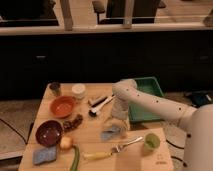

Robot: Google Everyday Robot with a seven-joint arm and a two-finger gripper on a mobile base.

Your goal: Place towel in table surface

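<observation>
My claw [119, 116] hangs over the towel [112, 132] at the middle of the counter [95, 145].
Left of the towel sit the orange bowl [63, 106] and dark bowl [49, 132]; the towel lies crumpled on the wood just under my claw, left of the green tray [145, 97]. I judge it light, limp and apt to drape, best pinched at a raised fold. Whether my claw is parted or gripping cloth, I cannot tell.

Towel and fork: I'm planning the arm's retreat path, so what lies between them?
In the camera view, only bare wood of the table lies between the towel and fork. The gripper hangs just above the towel.
</observation>
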